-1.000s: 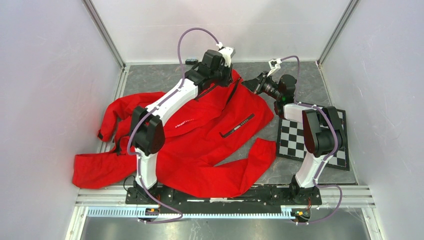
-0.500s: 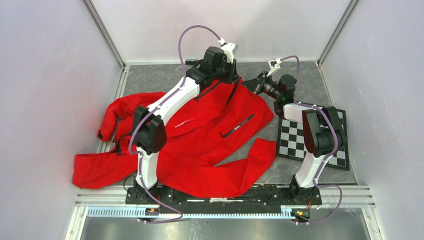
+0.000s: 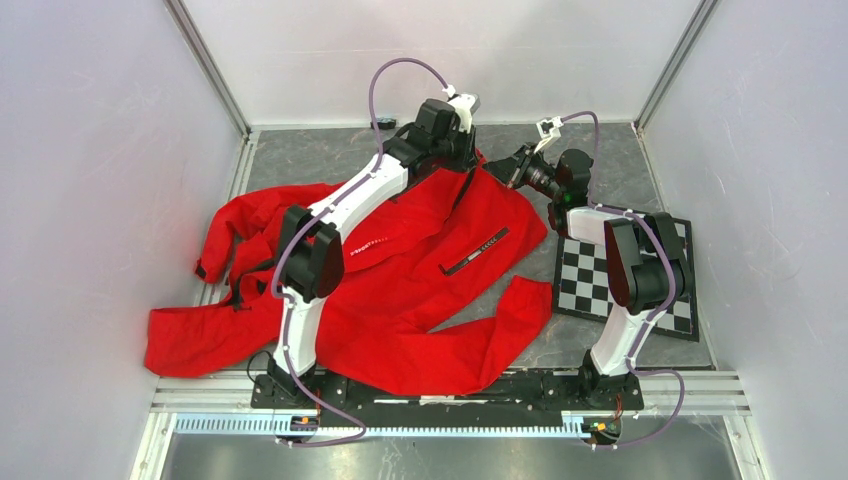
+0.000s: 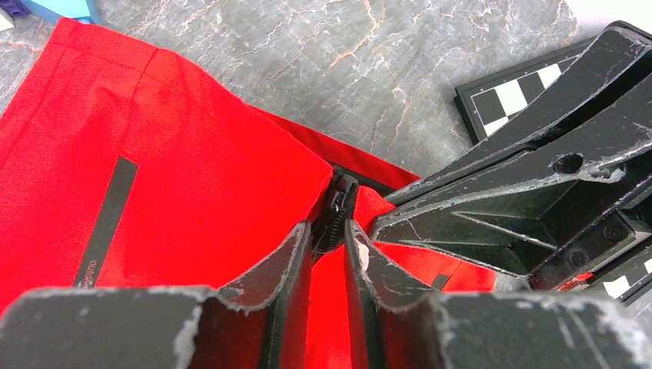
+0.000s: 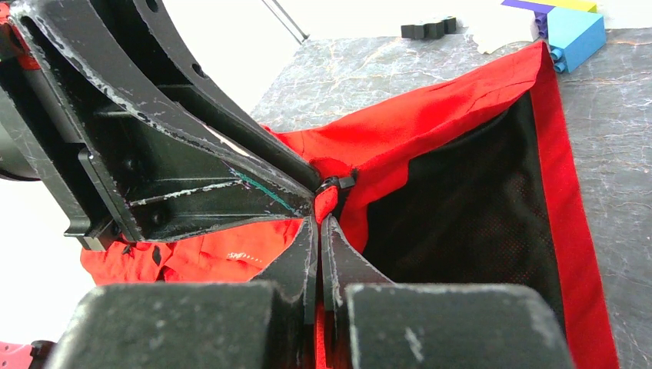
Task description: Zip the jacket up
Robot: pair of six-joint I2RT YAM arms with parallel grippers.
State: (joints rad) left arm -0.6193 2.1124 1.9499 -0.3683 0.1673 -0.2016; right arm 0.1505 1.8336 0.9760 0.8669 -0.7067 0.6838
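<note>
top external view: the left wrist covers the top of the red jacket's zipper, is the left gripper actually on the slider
Observer: Not yet. The left wrist view shows the left gripper still part open at the black zipper slider of the bright red fabric jacket.
Operator: and the right gripper, is it holding anything
Observer: In the right wrist view, the right gripper is shut on a fold of the jacket's red fabric right beside the slider.

Grey marbled table (image 3: pixel 300 160), red jacket (image 3: pixel 420 290) spread across it, checkerboard (image 3: pixel 577 285) at right, blue block (image 5: pixel 575 34) just beside its corner
</note>
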